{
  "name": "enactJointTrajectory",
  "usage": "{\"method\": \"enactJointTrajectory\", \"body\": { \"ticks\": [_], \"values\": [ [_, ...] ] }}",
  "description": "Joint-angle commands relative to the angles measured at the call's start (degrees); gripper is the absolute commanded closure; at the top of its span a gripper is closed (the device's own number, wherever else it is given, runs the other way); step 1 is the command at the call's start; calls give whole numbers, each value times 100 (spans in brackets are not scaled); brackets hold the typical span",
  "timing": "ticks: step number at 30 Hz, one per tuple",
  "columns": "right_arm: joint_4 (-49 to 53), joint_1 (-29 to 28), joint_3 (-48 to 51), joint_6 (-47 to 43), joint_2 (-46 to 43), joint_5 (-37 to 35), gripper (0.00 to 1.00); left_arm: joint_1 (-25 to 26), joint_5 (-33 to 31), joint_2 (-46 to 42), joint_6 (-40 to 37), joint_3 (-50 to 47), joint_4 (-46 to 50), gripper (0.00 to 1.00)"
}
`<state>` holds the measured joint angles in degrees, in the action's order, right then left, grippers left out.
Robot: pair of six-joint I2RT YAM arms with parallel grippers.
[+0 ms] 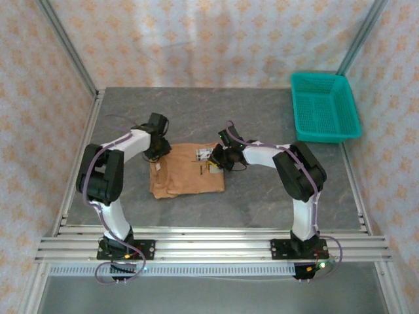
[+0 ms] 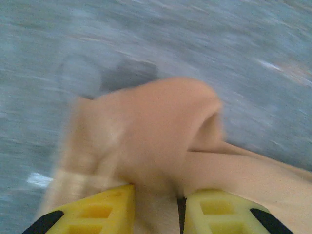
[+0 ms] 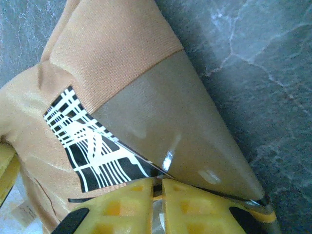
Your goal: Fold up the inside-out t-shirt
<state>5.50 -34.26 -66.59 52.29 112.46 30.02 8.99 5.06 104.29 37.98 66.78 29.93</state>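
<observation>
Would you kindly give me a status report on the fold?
Left gripper pinching tan cloth inside-out t-shirt, far left edge. Right gripper pinching far right corner. Green mesh basket well clear.

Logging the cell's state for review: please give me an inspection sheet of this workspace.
Surface: grey marbled table.
Job's things: tan t-shirt folded into a rough rectangle mid-table; black-and-white label showing.
Clutter: teal basket at the far right corner.
Grippers: left gripper pinching bunched cloth at the shirt's far left corner; right gripper pinching its far right corner.
Cables: cables run along both arms and loop at the bases.
Surroundings: patterned curtain walls; aluminium rail under the arm bases.
</observation>
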Motion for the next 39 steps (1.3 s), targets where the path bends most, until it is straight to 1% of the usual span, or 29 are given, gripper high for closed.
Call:
{"method": "enactJointTrajectory", "body": {
  "ticks": [1, 4, 6, 7, 9, 12, 16, 18, 20, 23, 26, 30, 32, 34, 37, 39],
  "values": [
    [347, -13, 146, -61, 155, -320, 84, -348, -327, -363, -285, -200, 368, 70],
    [356, -19, 86, -61, 43, -247, 84, -546, -637, -865, -419, -85, 674, 70],
    [404, -29, 35, -53, -114, -202, 84, -509, -1041, -1222, -505, 168, 1032, 70],
    [400, -28, 8, -45, -233, -158, 84, -483, -1064, -1410, -504, 272, 1186, 70],
    [428, -28, -61, -56, -450, -137, 83, -341, -760, -1834, -432, 236, 1173, 70],
    [612, -12, -361, -247, -532, -182, 80, 227, -210, -2428, -12, -277, 761, 68],
    [995, 50, -1029, -586, 51, -127, 80, 1030, 400, -2724, 796, -1165, -84, 68],
    [1162, 77, -1277, -698, 343, -177, 81, 1306, 443, -2730, 1048, -1481, -370, 68],
    [1294, 93, -1482, -842, 589, -261, 81, 1469, 459, -2664, 1180, -1806, -723, 69],
    [1376, 203, -1663, -920, 932, -259, 81, 1477, 654, -2339, 1178, -2073, -921, 68],
    [1518, 342, -1562, -1011, 1054, -465, 81, 1387, 516, -1875, 857, -2060, -521, 69],
    [1819, 525, -1082, -1210, 812, -790, 82, 985, 171, -1348, 355, -1796, -161, 70],
    [1925, 576, -751, -1303, 572, -932, 83, 920, 26, -1045, 228, -1396, -30, 70],
    [1937, 578, -281, -1353, 215, -1039, 83, 950, 91, -642, 126, -860, 23, 71],
    [1834, 578, 608, -1301, -588, -1244, 84, 1063, 45, 61, -47, 203, 300, 71],
    [1615, 563, 1279, -1124, -1202, -1250, 84, 1098, -40, 611, -273, 1118, 695, 72]
  ]
}}
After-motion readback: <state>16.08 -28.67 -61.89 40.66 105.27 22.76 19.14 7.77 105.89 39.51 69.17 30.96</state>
